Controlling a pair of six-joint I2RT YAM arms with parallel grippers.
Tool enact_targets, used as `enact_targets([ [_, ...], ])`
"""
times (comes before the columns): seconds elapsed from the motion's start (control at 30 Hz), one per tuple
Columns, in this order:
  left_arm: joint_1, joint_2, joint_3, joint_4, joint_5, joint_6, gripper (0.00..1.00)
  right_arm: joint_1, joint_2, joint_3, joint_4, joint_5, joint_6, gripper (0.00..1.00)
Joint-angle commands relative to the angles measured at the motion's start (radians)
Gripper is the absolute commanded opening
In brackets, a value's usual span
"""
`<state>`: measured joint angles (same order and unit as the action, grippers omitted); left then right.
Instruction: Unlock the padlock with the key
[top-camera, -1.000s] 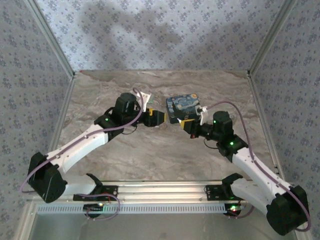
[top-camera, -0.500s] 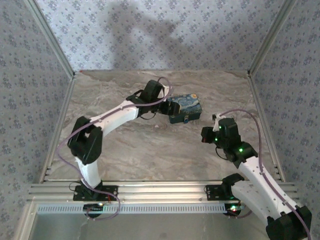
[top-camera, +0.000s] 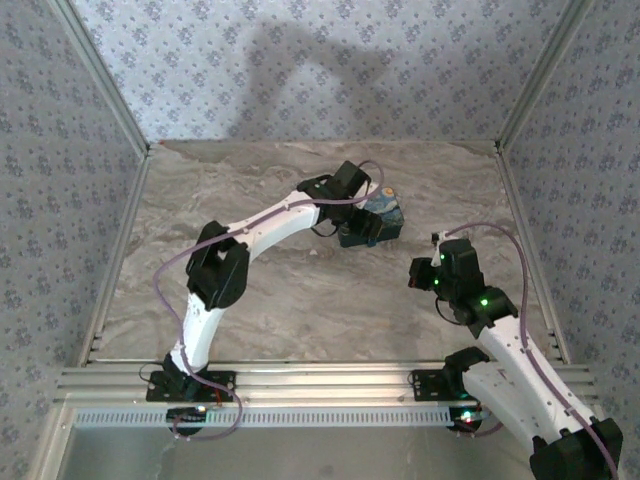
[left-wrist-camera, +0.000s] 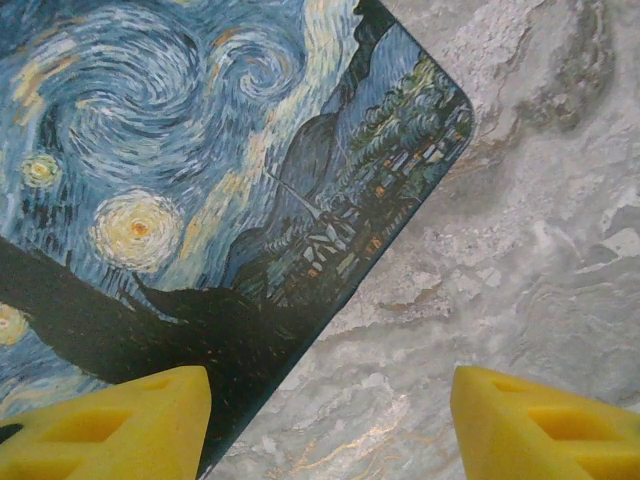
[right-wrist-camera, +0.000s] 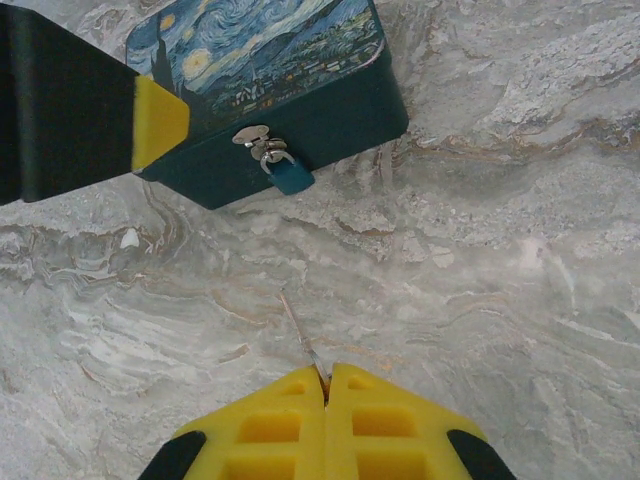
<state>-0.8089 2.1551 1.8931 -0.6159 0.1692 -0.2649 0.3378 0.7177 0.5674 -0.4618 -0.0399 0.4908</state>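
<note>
1. Nearest, at the bottom centre of the right wrist view, the right gripper (right-wrist-camera: 325, 395) is seen with its two yellow fingers pressed together. They are clenched on a thin, pale silvery metal key (right-wrist-camera: 298, 330), whose bare shaft juts up and to the left from between the tips.
2. Beneath the key, a grey-veined marble table (right-wrist-camera: 520, 250) is spread across the frame, and the key's tip is kept well apart from the lock.
3. Further up, left of centre, a small blue metal padlock (right-wrist-camera: 291, 178) is seen hanging tilted from a silvery hasp (right-wrist-camera: 252, 135). The hasp is fixed on the dark teal front wall of a rectangular box (right-wrist-camera: 330, 110) with a blue-and-yellow swirl-painted lid.
4. At the upper left of that view, one black finger with a yellow pad is seen at the box's left end.
5. In the left wrist view, the left gripper (left-wrist-camera: 330, 425) is shown released, its yellow fingertips (left-wrist-camera: 120, 420) set wide apart along the bottom edge. One is placed over the lid's dark border and the other over bare marble. Whether the pad touches the lid cannot be told.
6. In the top view, the box is found right of centre under the outstretched left arm, while the right gripper is held lower right, apart from it.
</note>
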Motion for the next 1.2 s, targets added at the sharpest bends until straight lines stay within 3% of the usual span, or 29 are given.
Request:
enact_targets([
  [0.0,-0.005,0.035,0.052,-0.100,-0.039,0.033,0.64,-0.009,-0.018,-0.010,-0.025,0.009,0.020,0.00],
  [0.4,-0.025,0.038,0.063,-0.147,-0.057,0.050,0.64,-0.037,-0.021,-0.010,-0.038,-0.005,0.015,0.00],
  [0.9,-0.018,-0.041,-0.113,-0.136,-0.112,0.051,0.64,-0.080,-0.018,-0.006,-0.049,-0.035,0.006,0.00],
  [1.17,0.018,-0.182,-0.325,-0.068,-0.113,0.011,0.64,-0.095,-0.013,-0.021,-0.016,-0.095,-0.018,0.00],
])
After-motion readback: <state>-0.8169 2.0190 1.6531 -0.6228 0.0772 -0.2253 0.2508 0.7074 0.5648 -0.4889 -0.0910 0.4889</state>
